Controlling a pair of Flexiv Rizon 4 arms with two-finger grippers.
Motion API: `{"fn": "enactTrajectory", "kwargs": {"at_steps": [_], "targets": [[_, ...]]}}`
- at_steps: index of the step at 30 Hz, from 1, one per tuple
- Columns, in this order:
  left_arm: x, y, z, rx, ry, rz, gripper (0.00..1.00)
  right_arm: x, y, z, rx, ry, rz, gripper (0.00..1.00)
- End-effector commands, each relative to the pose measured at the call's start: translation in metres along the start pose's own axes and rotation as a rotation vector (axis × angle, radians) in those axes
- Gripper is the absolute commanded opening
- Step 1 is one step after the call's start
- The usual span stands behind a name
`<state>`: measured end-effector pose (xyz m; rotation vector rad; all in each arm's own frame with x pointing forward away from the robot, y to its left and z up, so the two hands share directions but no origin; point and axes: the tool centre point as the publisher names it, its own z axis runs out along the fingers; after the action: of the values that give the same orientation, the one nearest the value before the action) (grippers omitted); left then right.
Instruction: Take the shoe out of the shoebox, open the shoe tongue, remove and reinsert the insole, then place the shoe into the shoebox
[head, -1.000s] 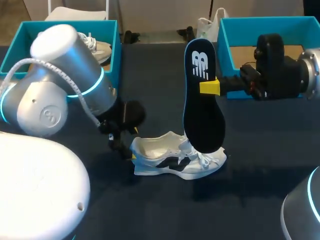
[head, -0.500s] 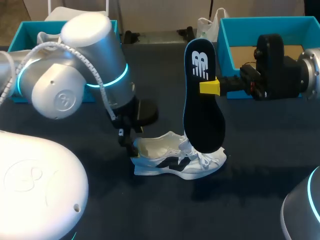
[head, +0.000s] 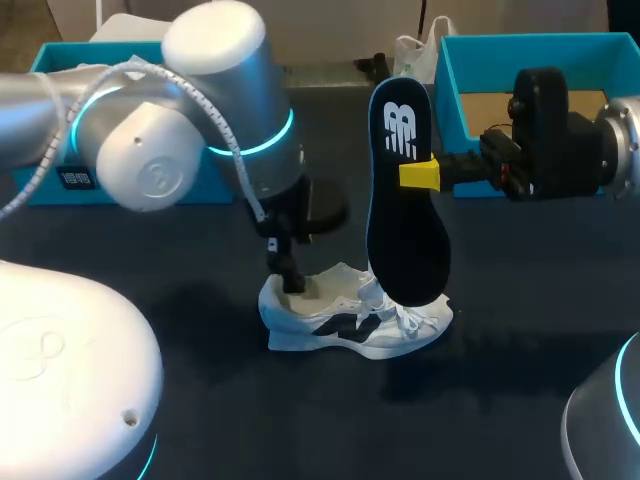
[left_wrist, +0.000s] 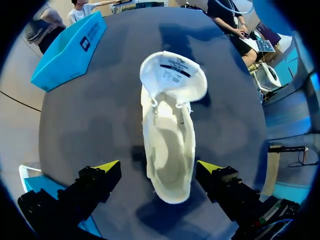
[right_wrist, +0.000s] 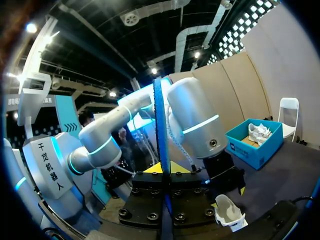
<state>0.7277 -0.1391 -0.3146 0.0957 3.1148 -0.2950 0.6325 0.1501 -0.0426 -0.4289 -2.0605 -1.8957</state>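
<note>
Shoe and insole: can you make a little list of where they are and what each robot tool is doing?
shoe: on the table, tongue pulled open, no insole inside
insole: upright in the air, outside the shoe
right tool: shut on the insole
left tool: open above the heel, one finger each side, not touching
shoebox: blue, open, at the far right

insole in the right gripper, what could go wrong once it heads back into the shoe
1. The right gripper pinches the upright insole only at mid-length, so its lower end may buckle or catch on the folded-out tongue.
2. The left gripper stands open either side of the heel, not clamping the shoe; a push could slide it on the table.
3. That gripper hangs over the opening, where the insole may hit it.
</note>
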Motion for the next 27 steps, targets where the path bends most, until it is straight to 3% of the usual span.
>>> {"fn": "enactTrajectory", "kwargs": {"at_steps": [1, 5, 7, 13, 16, 19, 22, 25, 27], "targets": [[-0.010, -0.014, 0.029, -0.023, 0.001, -0.005, 1.00, 0.000, 0.000, 0.002, 0.001, -0.002, 0.000, 0.00], [-0.013, -0.016, 0.043, -0.012, -0.008, -0.016, 1.00, 0.000, 0.000, 0.002, 0.001, -0.002, 0.000, 0.00], [-0.013, -0.017, 0.048, -0.015, -0.008, -0.019, 0.92, 0.000, 0.000, 0.002, 0.001, -0.002, 0.000, 0.00], [-0.011, -0.016, 0.062, -0.017, -0.011, -0.033, 0.96, 0.000, 0.000, 0.002, 0.001, -0.002, 0.000, 0.00], [-0.010, -0.014, 0.067, -0.016, -0.005, -0.037, 0.82, 0.000, 0.000, 0.002, 0.001, -0.002, 0.000, 0.00], [-0.010, -0.014, 0.069, -0.005, 0.001, -0.038, 0.78, 0.000, 0.000, 0.002, 0.001, -0.002, 0.000, 0.00], [-0.009, -0.016, 0.070, -0.001, 0.005, -0.036, 0.63, 0.000, 0.000, 0.002, 0.001, -0.002, 0.000, 0.00], [-0.009, -0.018, 0.071, -0.007, 0.004, -0.031, 0.62, 0.000, 0.000, 0.002, 0.001, -0.002, 0.000, 0.00], [-0.008, -0.019, 0.072, -0.010, 0.001, -0.031, 0.47, 0.000, 0.000, 0.002, 0.001, -0.002, 0.000, 0.00]]}}
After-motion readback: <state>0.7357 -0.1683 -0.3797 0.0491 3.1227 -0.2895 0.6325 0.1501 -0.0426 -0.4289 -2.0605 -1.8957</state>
